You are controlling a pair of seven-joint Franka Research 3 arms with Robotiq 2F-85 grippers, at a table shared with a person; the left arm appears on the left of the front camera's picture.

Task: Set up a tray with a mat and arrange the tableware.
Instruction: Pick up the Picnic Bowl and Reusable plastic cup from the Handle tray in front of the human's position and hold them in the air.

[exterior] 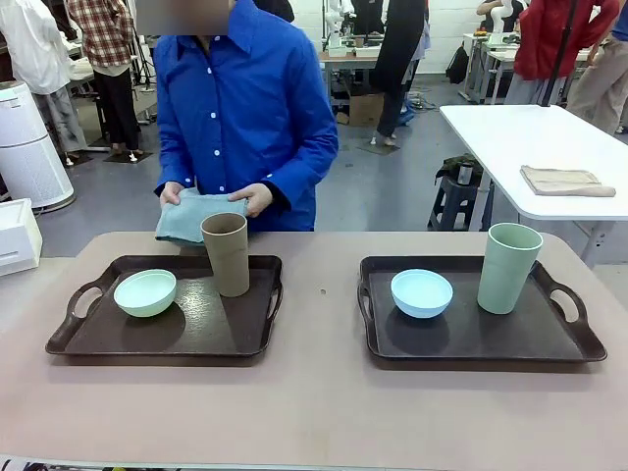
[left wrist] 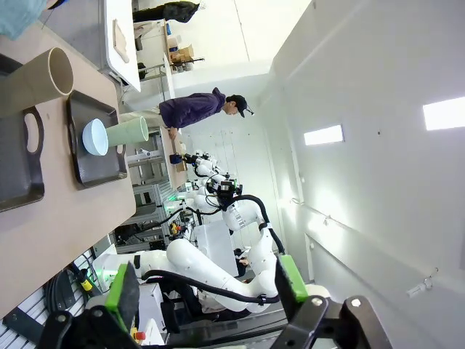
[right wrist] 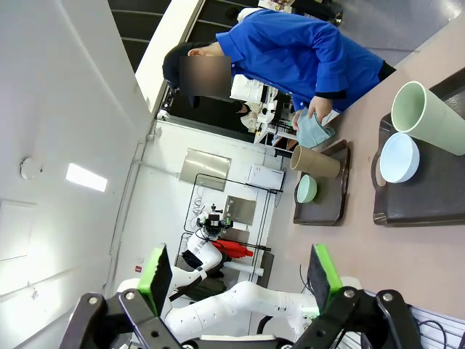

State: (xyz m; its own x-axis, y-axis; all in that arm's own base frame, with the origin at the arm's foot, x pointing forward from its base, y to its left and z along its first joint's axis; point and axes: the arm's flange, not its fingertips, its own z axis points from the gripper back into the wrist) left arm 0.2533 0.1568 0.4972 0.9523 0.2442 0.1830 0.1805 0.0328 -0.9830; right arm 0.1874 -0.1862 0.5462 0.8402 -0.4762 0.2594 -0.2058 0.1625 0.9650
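Waiting on: the mat [exterior: 188, 218], a folded blue-grey cloth in the person's [exterior: 245, 118] hands at the far edge of the table [exterior: 314, 402], just behind the left tray [exterior: 211, 329]. That's my left arm's side, so I'd guess that arm is nearer.
Left tray: mint bowl [exterior: 145, 292] on its left half, brown cup [exterior: 227, 254] upright at its far right, right in front of the mat. No room for a mat under them till they're lifted off, I reckon.
Right tray [exterior: 491, 334]: light blue bowl [exterior: 422, 292] on its left half, pale green cup [exterior: 508, 267] upright to the right of it, not touching.
Left gripper [left wrist: 205, 273]: fingers apart, nothing between them, well clear of the table, trays far off.
Right gripper [right wrist: 240, 262]: same deal, spread wide and empty, well apart from both trays.
In the way: the brown cup, tall, standing between my side and the mat. Reaching past it could tip it.
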